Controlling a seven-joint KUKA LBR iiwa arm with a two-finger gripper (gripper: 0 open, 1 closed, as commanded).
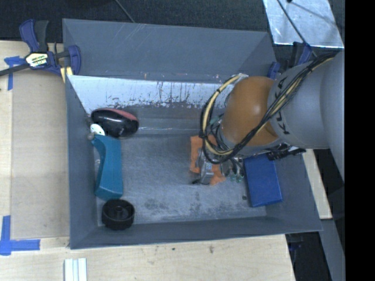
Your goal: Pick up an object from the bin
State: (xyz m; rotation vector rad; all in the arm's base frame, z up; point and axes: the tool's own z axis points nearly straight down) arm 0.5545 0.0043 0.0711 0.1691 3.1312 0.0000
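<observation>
My gripper (pixel 204 174) is down near the bin floor, right of the middle and partly under the arm's wrist. An orange thing (pixel 195 152) lies right at it. One orange part shows to the gripper's upper left and a smaller bit to its lower right, with the middle hidden by the gripper. I cannot make out whether the gripper touches or holds it. A dark blue rectangular block (pixel 262 182) lies flat just to the gripper's right, by the bin's right wall.
Along the left wall lies a teal blue handled tool (pixel 109 167). A black and red rounded thing (pixel 114 122) sits at its far end and a black round cap (pixel 118 213) in the near left corner. Bare floor spans the bin's middle.
</observation>
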